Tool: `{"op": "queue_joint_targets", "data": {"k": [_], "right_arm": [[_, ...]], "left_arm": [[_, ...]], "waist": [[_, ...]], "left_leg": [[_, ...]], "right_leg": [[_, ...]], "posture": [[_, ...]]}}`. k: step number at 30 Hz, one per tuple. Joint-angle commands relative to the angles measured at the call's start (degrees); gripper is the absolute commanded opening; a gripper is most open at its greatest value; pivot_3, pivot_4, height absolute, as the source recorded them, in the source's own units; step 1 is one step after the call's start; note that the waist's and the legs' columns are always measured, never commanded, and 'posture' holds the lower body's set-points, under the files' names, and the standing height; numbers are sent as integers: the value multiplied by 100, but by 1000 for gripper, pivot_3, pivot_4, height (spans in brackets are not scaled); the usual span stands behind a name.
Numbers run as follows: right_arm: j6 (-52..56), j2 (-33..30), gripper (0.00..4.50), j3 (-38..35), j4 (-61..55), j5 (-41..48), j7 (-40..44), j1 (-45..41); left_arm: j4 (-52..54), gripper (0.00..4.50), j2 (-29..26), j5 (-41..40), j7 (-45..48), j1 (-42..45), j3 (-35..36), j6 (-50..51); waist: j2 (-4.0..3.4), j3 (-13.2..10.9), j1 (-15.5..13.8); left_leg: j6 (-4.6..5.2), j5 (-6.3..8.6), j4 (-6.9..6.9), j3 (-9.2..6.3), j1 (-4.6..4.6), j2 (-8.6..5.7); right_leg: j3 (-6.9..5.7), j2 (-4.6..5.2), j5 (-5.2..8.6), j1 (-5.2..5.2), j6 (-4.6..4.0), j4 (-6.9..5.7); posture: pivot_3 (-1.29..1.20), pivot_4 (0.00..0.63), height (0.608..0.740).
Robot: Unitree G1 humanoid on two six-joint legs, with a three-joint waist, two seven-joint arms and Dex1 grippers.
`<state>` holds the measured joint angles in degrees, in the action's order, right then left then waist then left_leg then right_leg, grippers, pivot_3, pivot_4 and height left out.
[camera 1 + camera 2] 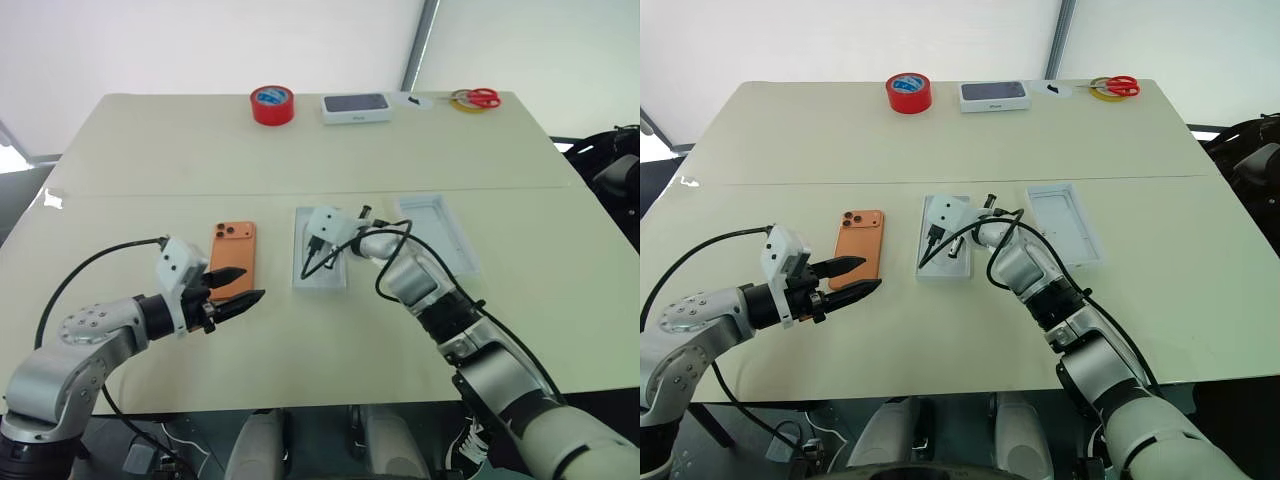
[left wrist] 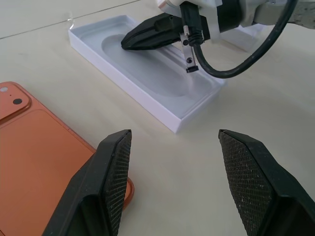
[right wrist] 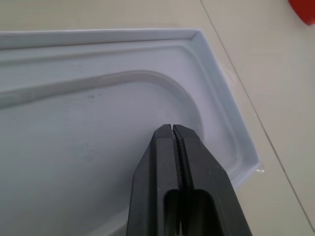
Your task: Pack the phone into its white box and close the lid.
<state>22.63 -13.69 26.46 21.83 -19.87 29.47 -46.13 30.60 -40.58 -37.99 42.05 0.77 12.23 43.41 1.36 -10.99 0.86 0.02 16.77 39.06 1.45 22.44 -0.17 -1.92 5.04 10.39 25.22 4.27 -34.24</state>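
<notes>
The right gripper (image 3: 173,129), fingers pressed together on nothing, is hovering over the oval recess of the shallow white rectangular cardboard tray (image 1: 300,275). It should be clearing away so the tray stays free. The left gripper (image 1: 236,287) is waiting with fingers spread beside the slim orange smartphone (image 1: 233,259), lying camera-side up just left of the tray. A second white rectangular tray-like piece (image 1: 437,232) is lying to the right.
</notes>
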Motion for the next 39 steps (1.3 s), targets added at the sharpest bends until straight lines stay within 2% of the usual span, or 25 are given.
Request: {"op": "queue_joint_targets", "data": {"k": [1,6,9,10,11,18,27,32,39], "right_arm": [[-117,-11,55,-91,-9,-28,12,-94],[-164,-92,55,-294,-681,248,339,-52],[307,37,0,-452,-1349,655,780,-1],[477,96,0,-359,-1579,744,962,27],[592,174,0,-215,-1749,771,1079,52],[1176,557,0,623,-1538,413,1261,-148],[1038,905,0,1275,-636,-14,1193,-405],[884,939,0,1285,-607,-79,1206,-364],[789,936,0,1235,-681,-86,1186,-273]], "left_arm": [[237,2943,-13,-72,-71,-1,69,-61],[-47,2943,199,-443,-617,207,537,318],[-495,3702,453,-849,-1408,584,1080,920],[-603,4237,451,-739,-1620,648,1100,1037],[-728,4439,433,-570,-1886,737,1068,1201],[-1521,4439,801,-768,-2980,1452,1342,2352],[-1639,4439,1005,-920,-3121,1850,1206,3588],[-1498,4439,1253,-1122,-3116,1978,1244,4190],[-1385,4439,2028,-1130,-3254,2221,1479,4698]], "waist": [[0,0,0],[-1,-1,7],[0,-1,0],[1,0,8],[0,0,18],[3,1,-4],[4,3,10],[4,5,9],[6,9,-28]], "left_leg": [[0,0,0,0,0,0],[0,0,0,-1,0,0],[1,0,0,-7,1,2],[1,0,1,-9,0,3],[1,0,1,-9,-1,3],[-1,-1,1,-9,-3,0],[-6,-3,0,-10,-5,-3],[-10,-4,0,-10,-8,-4],[-12,-5,0,-15,-9,-9]], "right_leg": [[0,0,0,0,0,0],[0,0,-1,1,2,0],[-3,-2,-11,1,19,-2],[-5,-5,-12,0,21,-2],[-5,-5,-12,0,21,-5],[-7,-4,-12,-1,21,-8],[-7,-2,-12,-2,20,-9],[-6,0,-12,-5,20,-10],[-8,6,-12,-12,20,-8]], "posture": [[0,150,736],[0,150,736],[0,150,736],[0,150,736],[0,150,736],[0,150,736],[0,150,736],[0,150,736],[0,150,736]]}}
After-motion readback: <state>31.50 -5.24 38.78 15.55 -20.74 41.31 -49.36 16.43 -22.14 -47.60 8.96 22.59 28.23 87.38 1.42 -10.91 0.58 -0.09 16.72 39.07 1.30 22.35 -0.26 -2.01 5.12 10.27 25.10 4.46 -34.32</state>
